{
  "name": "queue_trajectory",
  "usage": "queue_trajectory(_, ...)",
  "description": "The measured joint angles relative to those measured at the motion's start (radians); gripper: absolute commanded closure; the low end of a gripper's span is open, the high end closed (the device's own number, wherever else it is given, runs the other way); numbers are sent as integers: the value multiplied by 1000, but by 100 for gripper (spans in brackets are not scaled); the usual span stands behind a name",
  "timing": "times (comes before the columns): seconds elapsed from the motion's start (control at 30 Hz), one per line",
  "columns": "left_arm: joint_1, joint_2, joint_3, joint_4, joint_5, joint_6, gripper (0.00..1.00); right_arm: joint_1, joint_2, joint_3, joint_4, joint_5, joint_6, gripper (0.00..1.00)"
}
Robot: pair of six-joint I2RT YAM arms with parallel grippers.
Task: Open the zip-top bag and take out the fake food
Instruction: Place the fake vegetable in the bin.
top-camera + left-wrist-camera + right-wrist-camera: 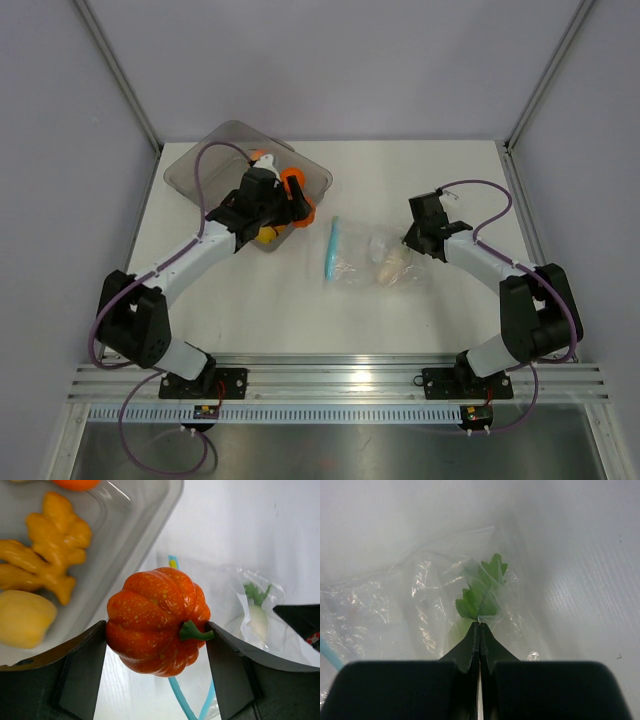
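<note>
Left gripper (156,630) was clamped on an orange pumpkin (150,605), held at the rim of the grey tray (190,170). Yellow pieces (50,545) already sat in the tray. The zip-top bag (360,262) lay flat on the table (400,190), blue zip strip (331,250) toward the tray, with a white radish (257,620) inside. Right gripper (479,627) had its jaws fully together, pinching the bag's plastic by the radish leaves (482,592).
</note>
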Motion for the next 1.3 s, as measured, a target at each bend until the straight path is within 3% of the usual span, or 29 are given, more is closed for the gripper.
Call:
queue_trajectory(0.37,299,-74,-127,69,122,-50,41,0,0,0,6,-11,-6,100)
queue_trajectory(0.5,320,-51,-128,86,149,-61,38,0,0,0,11,-19,-6,100)
queue_trajectory(0.73,331,17,-128,92,189,-65,16,0,0,0,18,-25,-7,100)
queue_trajectory(0.83,331,16,-128,98,198,-67,1,0,0,-2,18,-26,-7,100)
queue_trajectory(1.3,335,-92,-210,164,243,-113,2,0,0,-3,18,-26,-15,100)
